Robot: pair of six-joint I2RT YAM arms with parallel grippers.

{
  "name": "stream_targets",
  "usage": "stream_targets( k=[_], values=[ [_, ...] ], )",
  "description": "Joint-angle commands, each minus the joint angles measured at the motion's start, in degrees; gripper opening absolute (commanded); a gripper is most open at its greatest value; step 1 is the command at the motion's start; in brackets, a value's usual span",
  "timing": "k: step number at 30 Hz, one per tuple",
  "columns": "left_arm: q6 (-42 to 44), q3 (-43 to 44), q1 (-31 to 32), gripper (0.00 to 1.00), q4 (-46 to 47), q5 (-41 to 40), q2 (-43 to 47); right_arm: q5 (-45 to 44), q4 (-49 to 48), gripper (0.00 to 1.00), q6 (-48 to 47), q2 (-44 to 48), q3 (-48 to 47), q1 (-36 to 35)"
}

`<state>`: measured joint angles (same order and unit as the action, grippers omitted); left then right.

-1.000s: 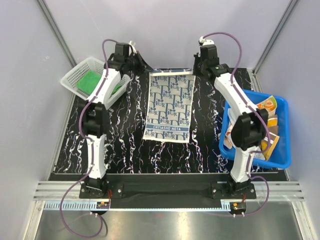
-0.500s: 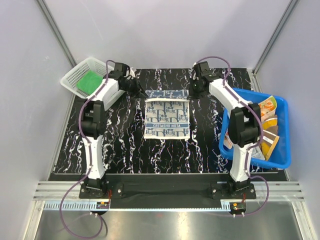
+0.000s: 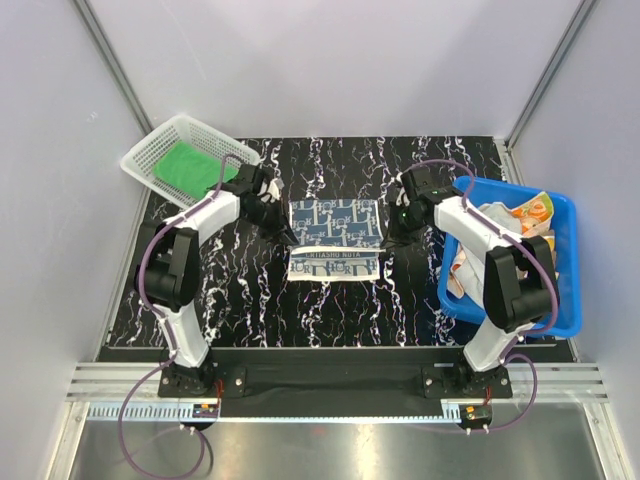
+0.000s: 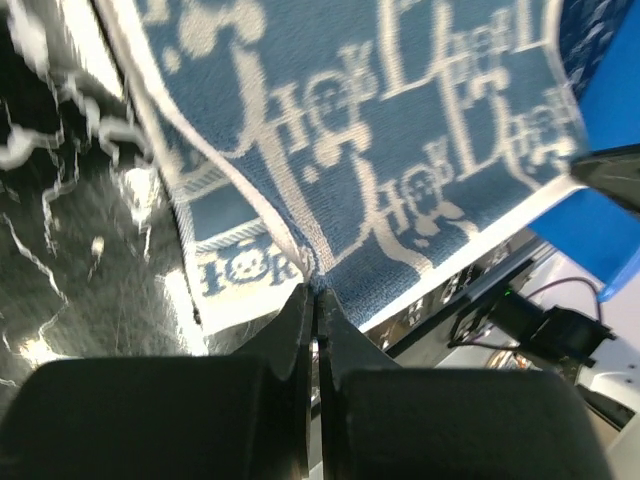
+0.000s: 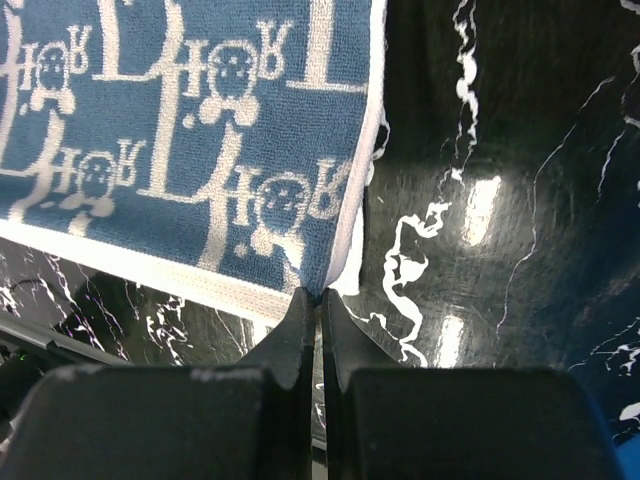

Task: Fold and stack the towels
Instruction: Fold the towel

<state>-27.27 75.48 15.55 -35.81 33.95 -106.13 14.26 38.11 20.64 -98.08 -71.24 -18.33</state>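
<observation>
Top external view: the navy towel (image 3: 335, 222) is seen folded over itself at the centre of the black marbled table (image 3: 240, 290). Its upper layer is pinched at either side by the left gripper (image 3: 284, 233) and right gripper (image 3: 392, 236) (both clamped tight). It is flanked by a green towel (image 3: 185, 166) in the white basket (image 3: 150, 137) and by the blue tub (image 3: 520, 186).

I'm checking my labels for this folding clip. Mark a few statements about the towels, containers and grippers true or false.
1. The left gripper and right gripper each pinch an edge of the navy towel. True.
2. The green towel lies on the table. False: it lies inside the white basket.
3. The blue tub holds nothing. False: patterned towels lie in it.
4. The basket is on the left arm's side and the tub on the right arm's side. True.
</observation>
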Motion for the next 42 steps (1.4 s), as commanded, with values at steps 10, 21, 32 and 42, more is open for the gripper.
stream_targets(
  k=[10,21,32,42],
  values=[
    [2.21,-7.37,1.15,0.00,1.36,-9.77,5.23,2.88,-9.98,0.03,3.70,5.71,11.91,-1.62],
    [3.27,-9.22,2.73,0.37,-1.36,-18.20,7.77,2.96,-12.36,0.41,4.58,6.41,17.10,-4.09],
    [1.25,-15.71,4.84,0.46,4.34,-18.58,11.74,3.23,-15.60,0.40,4.67,4.66,17.72,-4.17],
    [0.55,-17.83,5.54,0.27,8.22,-19.52,6.90,-0.20,-18.86,0.32,3.26,1.23,18.42,-4.70]
  ],
)
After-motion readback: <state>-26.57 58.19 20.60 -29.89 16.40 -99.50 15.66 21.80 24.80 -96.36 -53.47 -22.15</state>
